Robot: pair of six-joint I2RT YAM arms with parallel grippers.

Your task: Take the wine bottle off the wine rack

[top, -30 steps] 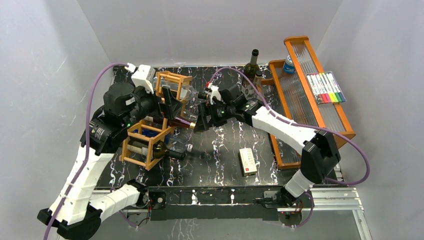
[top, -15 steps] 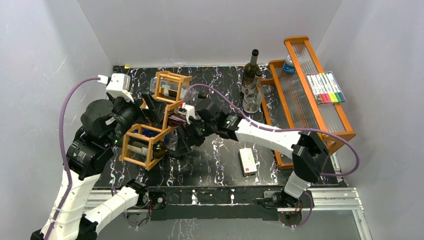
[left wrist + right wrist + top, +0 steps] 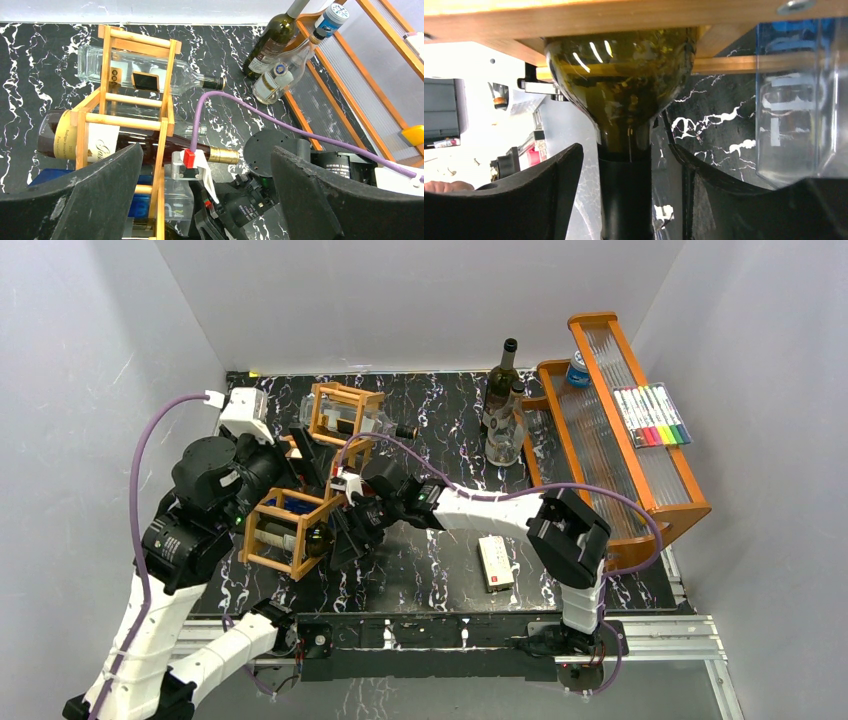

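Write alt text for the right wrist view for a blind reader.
The right gripper straddles the dark-capped neck of an olive-green wine bottle, its two black fingers open with a gap on either side. The bottle's shoulder juts from under the wooden bars of the wine rack; a clear bottle is at the right, above the black marbled table.

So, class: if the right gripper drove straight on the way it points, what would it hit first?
The green bottle: the right gripper straddles its neck with fingers apart, and the wider shoulder lies directly ahead, under the wine rack bar. Depth is hard to judge.
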